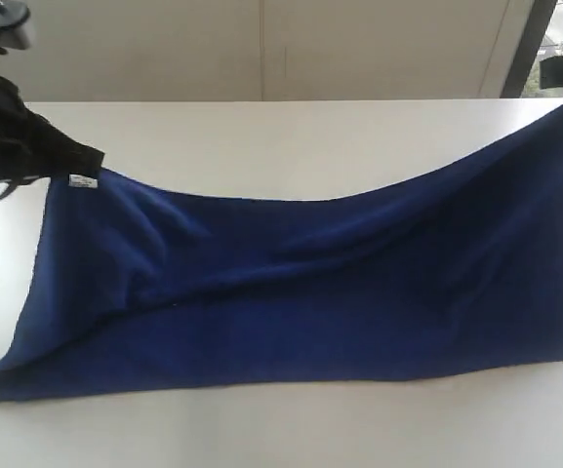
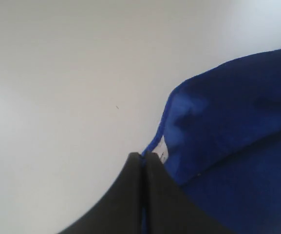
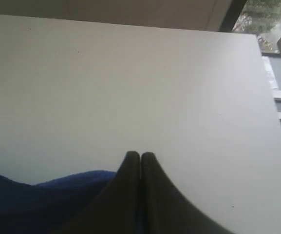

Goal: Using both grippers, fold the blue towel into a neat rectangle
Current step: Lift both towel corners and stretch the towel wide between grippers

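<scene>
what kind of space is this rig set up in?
Likely an indoor lab or office test station: a plain white table with a towel on it, bare cream wall panels behind, and a window at the far right.

The left gripper (image 2: 141, 156) is black, with tapered fingers (image 2: 121, 200).

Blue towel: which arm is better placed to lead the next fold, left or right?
Probably right. Both grippers are shut on corners, but the right gripper holds its corner of the blue towel higher in the exterior view, while the left gripper holds the corner with the white label lower.
</scene>
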